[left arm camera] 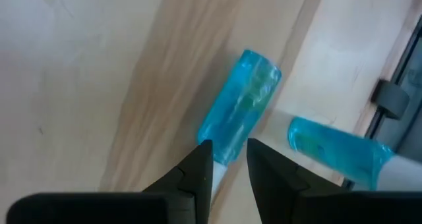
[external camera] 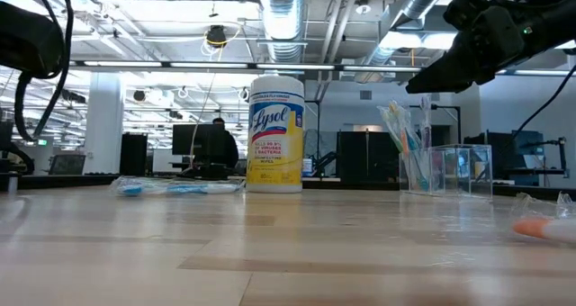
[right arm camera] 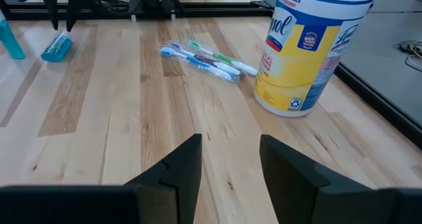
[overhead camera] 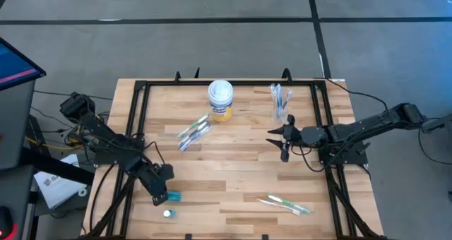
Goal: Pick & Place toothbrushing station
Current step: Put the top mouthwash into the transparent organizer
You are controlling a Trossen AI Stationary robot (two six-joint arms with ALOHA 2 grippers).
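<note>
Closest to the lens in the left wrist view: left gripper (left arm camera: 229, 155), fingers closing around the white end of a small blue tube (left arm camera: 241, 105) lying flat on the wooden table (overhead camera: 240, 169), lower left of the high view. Just beside it, a second blue tube (left arm camera: 336, 151).

Upper right of the high view: clear plastic cup (overhead camera: 282, 107) holding several upright toothbrushes (external camera: 403, 130), white, blue and green. Next to it in the low view, another clear cup (external camera: 461, 171), contents not discernible.

Centre-left: loose toothbrush bundle (overhead camera: 194, 132). Lower right: more loose toothbrushes (overhead camera: 286, 205).

Top centre: white-lidded yellow Lysol wipes canister (overhead camera: 220, 100), upright, lid on.

Right of centre: right gripper (overhead camera: 282, 142), above the table, fingers released, grasping nothing.
</note>
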